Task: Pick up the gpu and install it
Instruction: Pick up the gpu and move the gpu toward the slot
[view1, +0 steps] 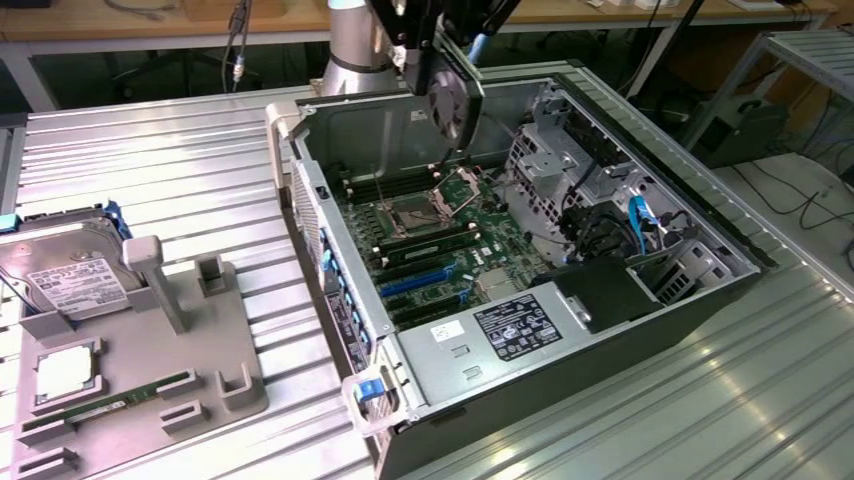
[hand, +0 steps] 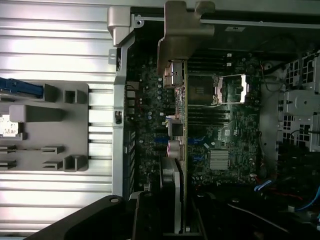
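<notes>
The gpu (view1: 455, 103), a thin dark card, hangs on edge above the far end of the open computer case (view1: 694, 215), with my gripper (view1: 437, 62) shut on its upper part. In the wrist view the gpu (hand: 181, 125) appears edge-on over the motherboard (hand: 220, 130), and its pale metal bracket (hand: 184, 30) is at the end away from my gripper (hand: 172, 215). The card is held clear above the motherboard (view1: 441, 245) and its blue slots (view1: 414, 283).
The case lies open on a ribbed metal table (view1: 160, 170). Inside are the processor socket (view1: 407, 215), a labelled power supply (view1: 514, 325) and drive bays with blue cables (view1: 638, 225). On the exterior view's left, a grey holder (view1: 147, 370) carries a hard drive (view1: 74, 280), a chip and a memory stick (view1: 114, 400).
</notes>
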